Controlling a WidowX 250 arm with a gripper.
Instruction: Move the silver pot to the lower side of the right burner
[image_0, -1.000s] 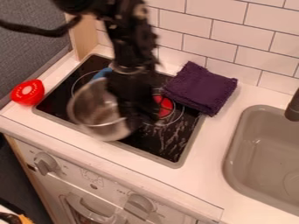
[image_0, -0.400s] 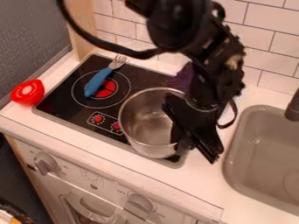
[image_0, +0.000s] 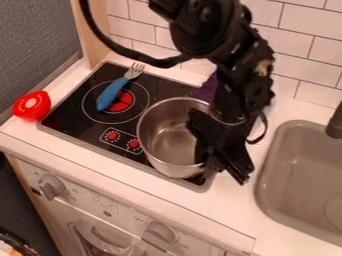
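- Stretching across the scene, the white counter (image_0: 244, 210) carries the cooktop on the left and the sink on the right.
- Below its front edge is the white oven front (image_0: 133, 225), with a left dial (image_0: 52, 187) and a right dial (image_0: 160, 234).
- The white tiled wall (image_0: 300, 60) rises behind the counter.
- The black cooktop (image_0: 70, 117) lies at a slant, framed by a grey rim.
- The black robot arm (image_0: 234, 60) comes in from the top edge, over the cooktop's right part, a dark cable (image_0: 127, 52) looping out to its left.
- The grey-beige sink (image_0: 270, 195) is at the right edge, partly cut off.
- The silver pot (image_0: 175, 166) is over the front right part of the cooktop, its mouth facing up; whether its base touches the surface I cannot tell.
- The gripper (image_0: 224, 170) is at the pot's right side, pointing down, its jaws opening around the pot's wall.
- The purple cloth (image_0: 208, 90) shows partly behind the arm.
- The left burner (image_0: 125, 103) has a red centre, partly covered by the blue-handled fork (image_0: 109, 95), whose tines point to the back.
- The red toy piece (image_0: 31, 107) sits on the counter, just left of the cooktop.
- Two small red knobs (image_0: 112, 135) are printed or set left of the pot.
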